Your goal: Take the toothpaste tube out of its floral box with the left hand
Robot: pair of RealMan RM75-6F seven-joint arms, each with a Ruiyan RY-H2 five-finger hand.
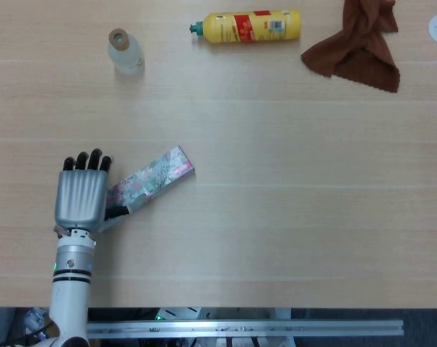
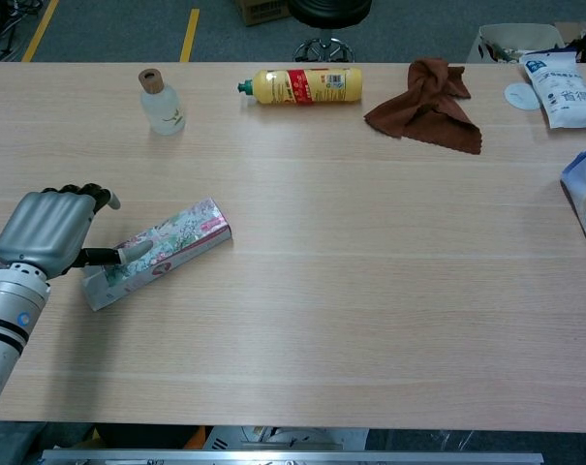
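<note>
The floral box [image 1: 159, 178] [image 2: 171, 248] lies flat on the wooden table [image 1: 290, 202], running diagonally, with its open end pointing to the lower left. No toothpaste tube shows outside the box. My left hand [image 1: 81, 196] [image 2: 43, 231] is low over the table, palm down, at that open end and covers it in the head view. In the chest view its thumb reaches onto the top of the box's end, while the other fingers curl forward, apart from the box. Nothing is held in the hand. My right hand appears in neither view.
A small clear bottle with a cork cap [image 1: 124, 52] [image 2: 160, 102] stands at the far left. A yellow bottle [image 1: 251, 26] [image 2: 302, 85] lies at the far centre, a brown cloth [image 1: 359, 47] [image 2: 423, 107] to its right. White packets [image 2: 564, 92] sit at the right edge.
</note>
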